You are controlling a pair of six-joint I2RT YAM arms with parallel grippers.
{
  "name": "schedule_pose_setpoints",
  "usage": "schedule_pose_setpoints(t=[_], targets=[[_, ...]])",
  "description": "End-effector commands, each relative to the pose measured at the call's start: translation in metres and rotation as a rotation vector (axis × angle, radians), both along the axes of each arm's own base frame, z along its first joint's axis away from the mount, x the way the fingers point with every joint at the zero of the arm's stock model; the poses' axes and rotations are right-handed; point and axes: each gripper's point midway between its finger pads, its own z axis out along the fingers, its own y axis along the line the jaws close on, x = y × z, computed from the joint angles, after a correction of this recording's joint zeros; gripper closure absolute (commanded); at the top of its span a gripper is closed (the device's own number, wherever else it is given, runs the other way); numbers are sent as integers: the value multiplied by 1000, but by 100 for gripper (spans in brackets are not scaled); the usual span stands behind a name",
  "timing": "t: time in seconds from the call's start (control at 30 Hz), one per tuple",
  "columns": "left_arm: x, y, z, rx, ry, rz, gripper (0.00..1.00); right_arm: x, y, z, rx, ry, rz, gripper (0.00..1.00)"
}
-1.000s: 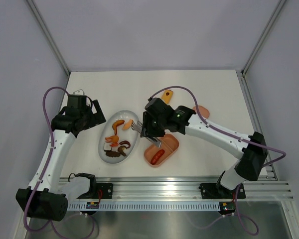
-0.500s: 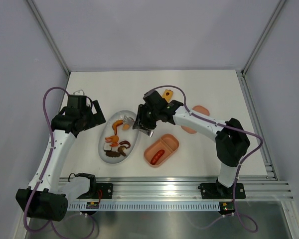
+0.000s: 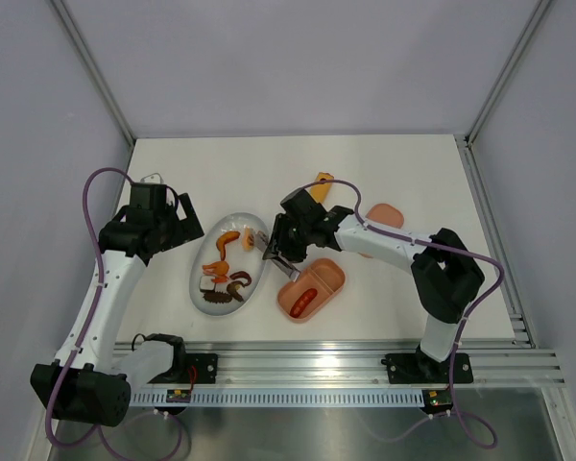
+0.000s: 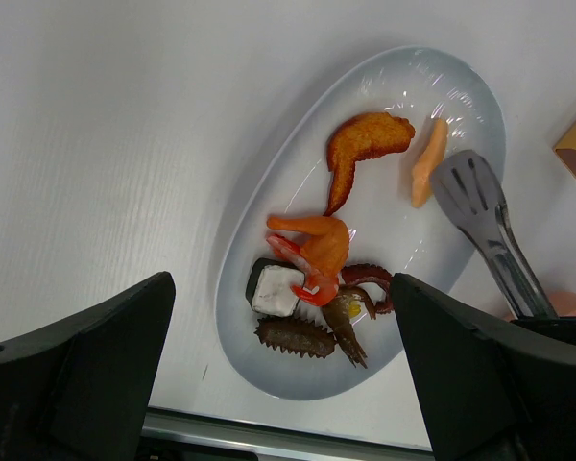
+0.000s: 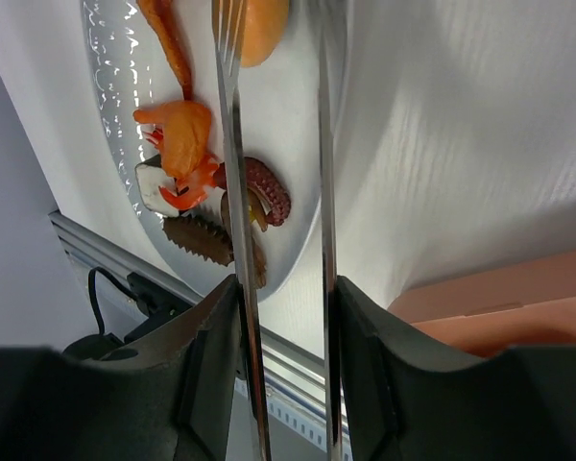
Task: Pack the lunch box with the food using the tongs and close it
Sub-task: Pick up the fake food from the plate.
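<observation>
Tongs point(image 4: 490, 226) clamped in right end effector point(image 5: 283, 384) reached plate point(image 4: 269, 197); left end effector point(image 3: 182, 229) wide over white table point(image 3: 394, 173).

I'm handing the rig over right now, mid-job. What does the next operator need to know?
Left gripper: open, empty, by the left side of the white plate.
Right gripper: shut on the tongs, with their tips over the plate's right edge beside the carrot stick. Nothing is visibly held in them.
Lunch box: open, right of the plate, with one red sausage in its near compartment.
Lid: on the table beyond the right arm.
Done: one sausage packed.
Left: move the carrot stick, shrimp, cube and brown pieces from the plate, then fit the lid.
</observation>
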Motion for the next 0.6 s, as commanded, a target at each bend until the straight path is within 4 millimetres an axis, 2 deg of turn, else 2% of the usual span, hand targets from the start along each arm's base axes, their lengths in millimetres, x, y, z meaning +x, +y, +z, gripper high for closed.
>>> schedule_pose_setpoints(t=[0.0,0.3,0.57], targets=[[7,1,10,2,-46,-2,1,11,-2,28,48,-74,-64,52],[8,1,9,3,-41,-6,1,10,-1,17,46,-48,-68,52],[8,0,8,2,-38,-5,1,5,2,9,-11,-44,41,50]])
